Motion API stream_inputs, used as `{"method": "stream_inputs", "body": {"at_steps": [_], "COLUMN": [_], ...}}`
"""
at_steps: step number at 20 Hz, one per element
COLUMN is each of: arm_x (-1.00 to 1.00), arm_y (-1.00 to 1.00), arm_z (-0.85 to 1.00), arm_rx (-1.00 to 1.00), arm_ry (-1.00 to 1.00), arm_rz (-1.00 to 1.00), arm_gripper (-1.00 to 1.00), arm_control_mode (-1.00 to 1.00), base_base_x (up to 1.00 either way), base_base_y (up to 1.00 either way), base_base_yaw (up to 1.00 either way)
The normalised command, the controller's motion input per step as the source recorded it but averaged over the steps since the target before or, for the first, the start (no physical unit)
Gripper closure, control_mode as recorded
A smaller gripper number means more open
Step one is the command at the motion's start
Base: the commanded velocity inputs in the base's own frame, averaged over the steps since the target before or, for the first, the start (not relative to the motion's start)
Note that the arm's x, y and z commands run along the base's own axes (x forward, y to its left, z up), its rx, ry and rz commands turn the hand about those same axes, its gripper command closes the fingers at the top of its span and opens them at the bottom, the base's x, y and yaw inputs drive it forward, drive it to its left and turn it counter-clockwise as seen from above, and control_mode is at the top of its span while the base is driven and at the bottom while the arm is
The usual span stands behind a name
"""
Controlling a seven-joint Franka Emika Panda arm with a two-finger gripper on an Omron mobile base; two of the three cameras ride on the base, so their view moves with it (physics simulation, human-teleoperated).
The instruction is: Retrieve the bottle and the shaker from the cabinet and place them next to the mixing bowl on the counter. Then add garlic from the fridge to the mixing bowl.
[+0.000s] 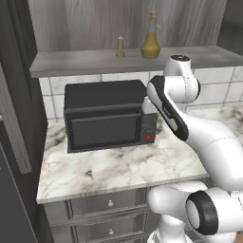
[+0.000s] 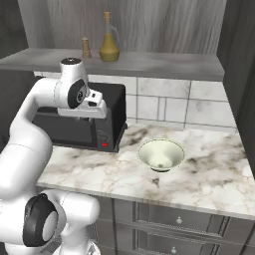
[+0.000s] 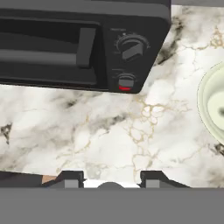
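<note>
An amber bottle (image 1: 151, 40) (image 2: 108, 45) and a small tan shaker (image 1: 120, 47) (image 2: 86, 48) stand side by side on the open cabinet shelf (image 1: 71, 64) above the counter. The pale mixing bowl (image 2: 161, 154) (image 3: 214, 105) sits on the marble counter (image 2: 209, 174), right of the microwave. My gripper (image 3: 111, 177) hangs over the counter in front of the microwave's control panel, well below the shelf. It points down, open, with nothing between its fingertips (image 3: 72, 177). The garlic is out of view.
A black microwave (image 1: 107, 116) (image 2: 107, 124) (image 3: 83, 43) stands on the counter under the shelf. A tall dark unit (image 1: 14, 118) rises at the left end; I cannot tell if it is the fridge. Drawers (image 1: 109, 204) run below the counter edge.
</note>
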Motion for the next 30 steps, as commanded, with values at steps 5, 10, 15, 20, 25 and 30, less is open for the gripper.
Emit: {"method": "stream_inputs", "body": {"at_steps": [5, 10, 15, 20, 25, 30], "arm_x": [-0.1, -0.17, -0.06, 0.0, 0.0, 0.0], "arm_y": [-0.01, -0.28, -0.42, -0.24, -0.01, 0.0], "arm_z": [0.21, 0.42, 0.46, 0.64, 0.65, 0.55], "arm_rx": [0.02, 0.07, 0.1, 0.09, 0.0, 0.0], "arm_ry": [-0.15, -0.27, -0.25, -0.3, -0.23, -0.19], "arm_rz": [0.0, -0.01, -0.02, 0.0, -0.01, 0.0], "arm_gripper": [-1.0, -1.0, -1.0, -1.0, -1.0, -1.0], "arm_control_mode": [-1.0, -1.0, -1.0, -1.0, -1.0, -1.0], "base_base_x": [0.0, 0.0, 0.0, 0.0, 0.0, 0.0], "base_base_y": [0.0, 0.0, 0.0, 0.0, 0.0, 0.0], "base_base_yaw": [0.0, 0.0, 0.0, 0.0, 0.0, 0.0]}}
